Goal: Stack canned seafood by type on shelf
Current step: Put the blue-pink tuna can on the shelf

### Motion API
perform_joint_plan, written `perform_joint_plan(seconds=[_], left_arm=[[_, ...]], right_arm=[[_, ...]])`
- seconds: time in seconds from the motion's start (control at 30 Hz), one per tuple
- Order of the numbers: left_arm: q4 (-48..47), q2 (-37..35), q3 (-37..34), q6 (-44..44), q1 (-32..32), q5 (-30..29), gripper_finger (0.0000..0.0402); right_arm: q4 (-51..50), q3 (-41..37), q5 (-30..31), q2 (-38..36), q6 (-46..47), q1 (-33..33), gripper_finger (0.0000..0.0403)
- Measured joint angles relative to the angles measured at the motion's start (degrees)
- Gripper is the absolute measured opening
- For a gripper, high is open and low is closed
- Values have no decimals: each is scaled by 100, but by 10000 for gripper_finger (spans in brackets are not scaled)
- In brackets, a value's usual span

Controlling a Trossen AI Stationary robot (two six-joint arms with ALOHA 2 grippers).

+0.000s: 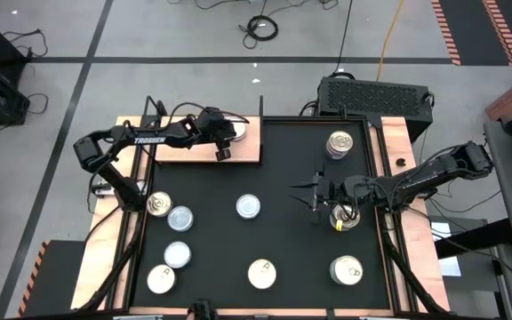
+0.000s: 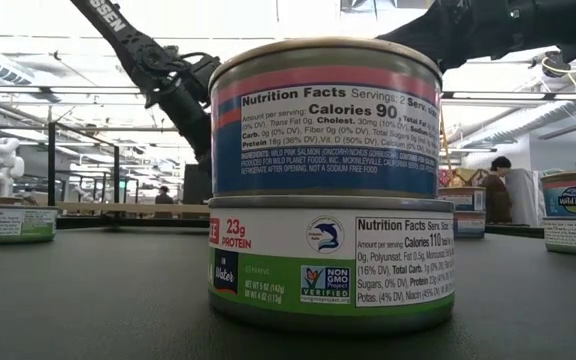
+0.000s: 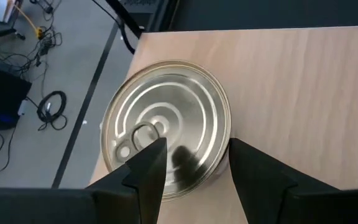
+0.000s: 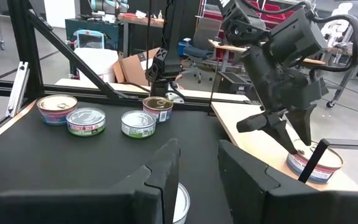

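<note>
- Left gripper [image 1: 225, 142] hovered over the shelf [image 1: 189, 151] at the mat's far left, fingers [image 3: 143, 168] spread wide above a gold-lidded tin [image 3: 166, 127] on the board, gripping nothing.
- Right gripper [image 1: 321, 191] hung above the black mat [image 1: 265, 240] at its right side, jaws partly apart, nothing seen between them.
- Remaining tins lay scattered on the mat: a cluster of four at near left [image 1: 172, 240], one at centre [image 1: 249, 207], two-high stacks at near middle [image 1: 262, 274], at near right [image 1: 347, 269] and under the right arm [image 1: 345, 216].
- Two-high stack [image 1: 340, 144] stood at far right.
</note>
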Motion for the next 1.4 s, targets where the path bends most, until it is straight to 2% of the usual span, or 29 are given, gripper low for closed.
perform_joint_plan(seconds=[0.3,0.43,0.63,0.9,1.2,1.33,1.4], left_arm=[[85,550,342,8,34,68,175],[-57,567,483,4,16,115,175],[-784,552,810,6,9,53,175],[-809,490,854,4,-93,52,175],[-669,50,859,0,-157,181,176],[-984,-426,859,-35,-204,225,176],[-1318,-758,859,-140,-262,429,176]], right_arm=[[-43,2,0,2,8,-75,105],[-45,2,0,2,10,-75,105],[-51,2,-2,2,8,-75,105],[-56,2,-2,2,6,-75,105],[-66,2,-2,2,13,-75,105],[-68,2,-2,2,25,-75,105],[-67,2,-2,2,25,-75,105]])
